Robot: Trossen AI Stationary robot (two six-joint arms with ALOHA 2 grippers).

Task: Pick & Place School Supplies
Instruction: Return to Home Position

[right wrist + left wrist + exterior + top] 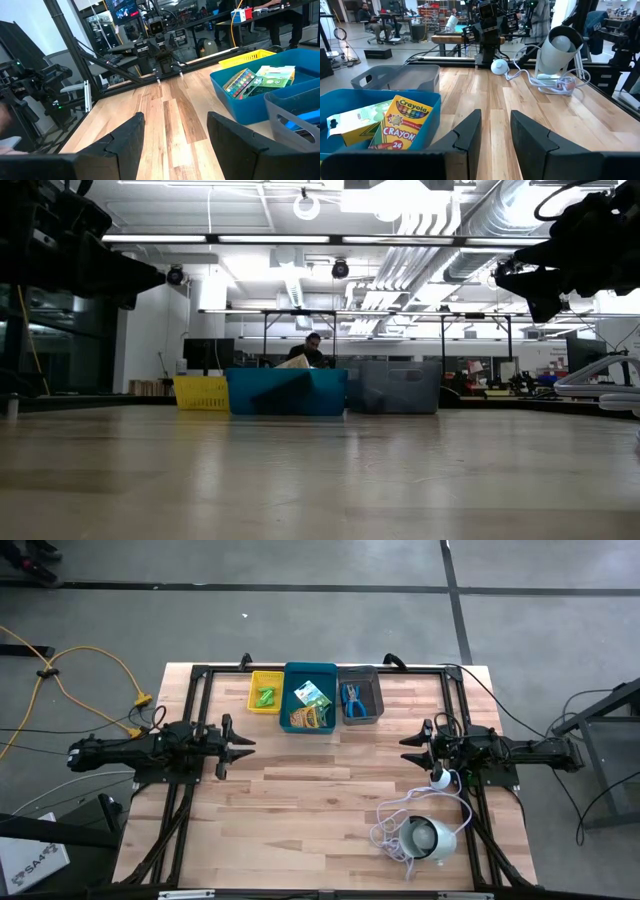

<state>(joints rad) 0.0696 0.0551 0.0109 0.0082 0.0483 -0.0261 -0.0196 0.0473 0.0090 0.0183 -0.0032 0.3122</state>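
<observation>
Both dark arms are lying stretched out low and level over the table [320, 800], pointing at each other across its middle; the left gripper [238, 746] is hovering at 9 o'clock on the high view and the right gripper [412, 745] at 3 o'clock, well apart, with bare wood between them; the low view is showing both hanging clear above the tabletop; three bins are standing side by side at 12 o'clock along the far edge, touching or just beside one another; the yellow bin [254, 690] at the left end is holding a small cluster of bright green pieces [266, 697], too small to count; the blue bin [322, 672] in the middle is holding a crayon box and a green-and-white box, one lying nearer the far edge than the other; the grey bin [377, 700] at the right end is holding the blue-handled scissor-like tools [352, 698], their number hard to tell from above; a round white device [425, 837] is sitting at 5 o'clock with its white cord [390, 825] looping beside it toward the right arm; the left gripper's fingers are standing a narrow gap apart in its wrist view, gripping and touching nothing; the right gripper's fingers are spread wider, likewise holding nothing; a person [313, 348] is showing in the room beyond the bins in the low view.
</observation>
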